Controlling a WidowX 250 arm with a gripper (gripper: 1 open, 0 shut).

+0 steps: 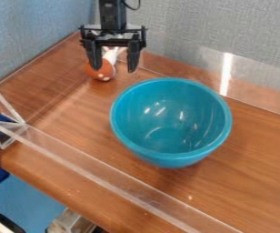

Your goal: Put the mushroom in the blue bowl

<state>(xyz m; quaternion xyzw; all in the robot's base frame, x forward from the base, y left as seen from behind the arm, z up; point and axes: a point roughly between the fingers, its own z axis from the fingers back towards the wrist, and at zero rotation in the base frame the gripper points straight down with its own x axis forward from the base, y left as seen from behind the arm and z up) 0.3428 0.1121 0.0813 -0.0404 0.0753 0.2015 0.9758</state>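
Camera view shows the black gripper (pixel 114 58) with fingers spread wide and empty above the small orange-capped toy mushroom (pixel 100 73) on the wooden tabletop (pixel 70 109) beside the glossy teal-blue plastic bowl (pixel 171 121); an off-centre descent could roll it away.

Likely a robot lab, wooden tabletop (pixel 70 100), clear acrylic barriers (pixel 82 164), blue fabric backdrop (pixel 34 27)

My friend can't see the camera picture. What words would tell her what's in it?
A black robot gripper, jaws open, hangs pointing down over a small orange-brown mushroom at the back of a wooden table. A big blue bowl sits empty in front and to the right, and clear plastic walls edge the table.
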